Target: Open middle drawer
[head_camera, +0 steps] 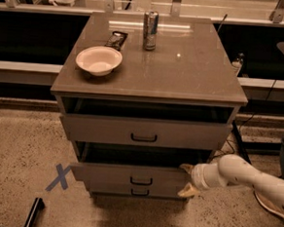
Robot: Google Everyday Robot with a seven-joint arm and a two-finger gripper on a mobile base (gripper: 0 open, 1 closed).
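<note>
The middle drawer (128, 175) is grey-brown with a small black bar handle (141, 180). It stands pulled out a little from the cabinet, with a dark gap above its front. My gripper (186, 178) is at the right end of that drawer front. One fingertip (185, 166) is over the front's top edge and the other is under its bottom edge, so the fingers loosely straddle the front. My white arm (247, 177) comes in from the right.
The top drawer (144, 131) also stands slightly out, and the lowest drawer (140, 191) sits just under the middle one. On the cabinet top are a white bowl (99, 59), a can (150, 30) and a dark packet (117, 39). A blue tape X (59, 177) marks the floor.
</note>
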